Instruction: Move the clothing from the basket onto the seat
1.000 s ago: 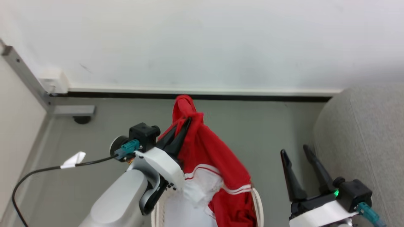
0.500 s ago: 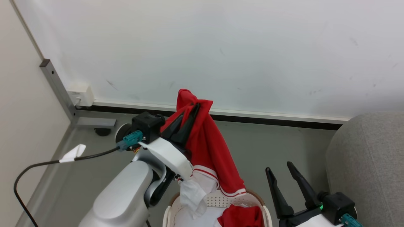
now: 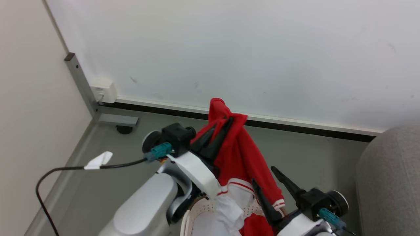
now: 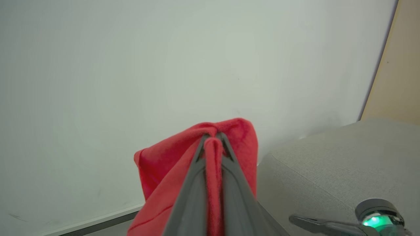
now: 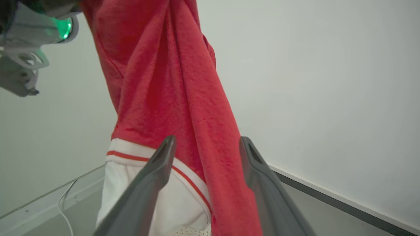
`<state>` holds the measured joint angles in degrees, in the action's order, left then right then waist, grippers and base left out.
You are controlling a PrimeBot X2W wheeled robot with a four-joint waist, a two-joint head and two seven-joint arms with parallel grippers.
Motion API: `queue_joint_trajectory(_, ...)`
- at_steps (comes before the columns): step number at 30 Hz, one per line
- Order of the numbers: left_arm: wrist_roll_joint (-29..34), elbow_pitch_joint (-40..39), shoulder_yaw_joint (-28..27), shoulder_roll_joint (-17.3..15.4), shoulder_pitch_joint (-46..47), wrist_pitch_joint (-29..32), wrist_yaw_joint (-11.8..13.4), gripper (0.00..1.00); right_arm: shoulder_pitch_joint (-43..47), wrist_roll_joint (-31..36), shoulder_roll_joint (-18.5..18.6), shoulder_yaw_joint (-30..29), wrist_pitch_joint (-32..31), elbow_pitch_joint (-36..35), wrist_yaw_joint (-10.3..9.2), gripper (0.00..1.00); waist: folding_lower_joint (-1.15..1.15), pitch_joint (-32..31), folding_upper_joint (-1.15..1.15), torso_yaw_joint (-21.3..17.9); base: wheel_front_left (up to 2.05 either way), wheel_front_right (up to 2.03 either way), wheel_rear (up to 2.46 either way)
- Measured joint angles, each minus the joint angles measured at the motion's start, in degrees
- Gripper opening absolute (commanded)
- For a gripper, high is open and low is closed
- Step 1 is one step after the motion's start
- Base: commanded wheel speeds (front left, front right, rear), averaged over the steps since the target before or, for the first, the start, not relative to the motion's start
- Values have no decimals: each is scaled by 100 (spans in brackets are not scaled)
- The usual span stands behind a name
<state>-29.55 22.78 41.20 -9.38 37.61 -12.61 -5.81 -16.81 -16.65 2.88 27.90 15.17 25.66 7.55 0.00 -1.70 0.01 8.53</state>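
Across the back, a pale wall (image 3: 229,49); below it, grey floor (image 3: 311,157). At the right edge of the head view, the light grey upholstered seat (image 3: 390,183), well apart from the clothing. From the lower left, the pale left forearm (image 3: 144,209), angled up and forward. Hanging from the left gripper (image 3: 224,121), a red garment (image 3: 239,154) with white trim, held up over the white perforated basket (image 3: 200,209), its lower white panel dangling at the basket's mouth. Down in the basket, more red fabric (image 3: 257,226). On that left gripper, fingers pressed nearly together, pinching a fold of the garment's top edge between them. At the lower right, the right gripper (image 3: 262,174), fingers spread wide and holding nothing, the hanging cloth just beyond them; touching it or not, cannot tell. Off the left wrist, a black cable (image 3: 65,168) looping over the floor, with a small white tag (image 3: 97,160) on it.
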Motion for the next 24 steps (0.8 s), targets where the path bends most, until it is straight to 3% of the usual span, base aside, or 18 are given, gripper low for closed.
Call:
queue_joint_trajectory(9, -2, -174, 588, 246, -143, 87, -83, 0, -907, -219, 203, 753, 0, 1369, 0, 100, 0, -88, 0, 449, 0, 0, 0)
queue_joint_trajectory(15, -38, -303, 934, 323, -200, 124, -125, 0, -1151, -598, 289, 1135, 0, 1903, 0, 100, 0, -162, 0, 806, 0, 0, 0)
queue_joint_trajectory(16, -56, -318, 969, 333, -210, 129, -129, 0, -1165, -682, 297, 1185, 0, 1926, 0, 94, 0, -177, 0, 863, 0, 0, 0)
queue_joint_trajectory(17, -68, -330, 1001, 337, -220, 144, -130, 0, -1183, -755, 300, 1218, 0, 1949, 0, 25, 0, -191, 0, 914, 0, 0, 0)
queue_joint_trajectory(18, -77, -332, 1017, 339, -228, 145, -130, 0, -1203, -815, 305, 1239, 0, 1971, 0, 0, 0, -205, 0, 961, 0, 0, 0)
queue_joint_trajectory(24, -148, -285, 1002, 307, -253, 142, -122, 0, -1214, -1092, 346, 1248, 0, 1856, 0, 0, 0, -293, 0, 1115, 0, 0, 0)
